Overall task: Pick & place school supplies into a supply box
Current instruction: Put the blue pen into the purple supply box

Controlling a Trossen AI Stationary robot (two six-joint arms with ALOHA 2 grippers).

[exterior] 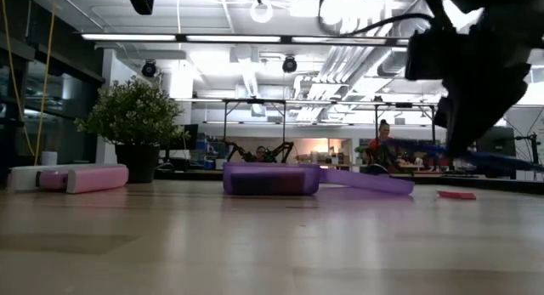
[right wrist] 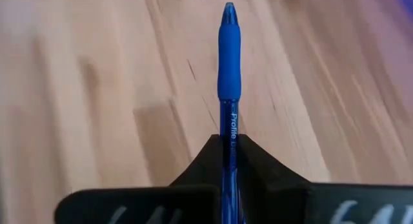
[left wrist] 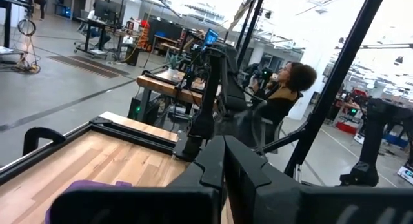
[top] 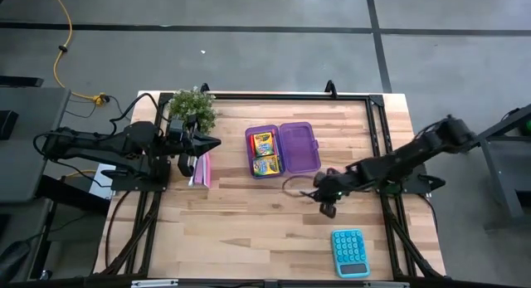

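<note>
The right end effector [right wrist: 229, 179] is clamped on a blue pen [right wrist: 228, 69], whose gripped tip juts forward over bare wood; in the high view this end effector [top: 325, 197] sits right of centre, just below the supply box [top: 283, 149] (its lid lies open to the right). Two crayon boxes [top: 264, 153] already fill the box's left half. The left end effector [top: 199, 147] waits shut and empty at the left of the frame, beside a pink-and-white booklet [top: 202, 170] and a plant [top: 192, 108]; a teal calculator [top: 350, 252] lies at lower right. The step in hand looks like the pickup of the pen; next it calls for a lift and a carry up-frame over the open box, then release.
</note>
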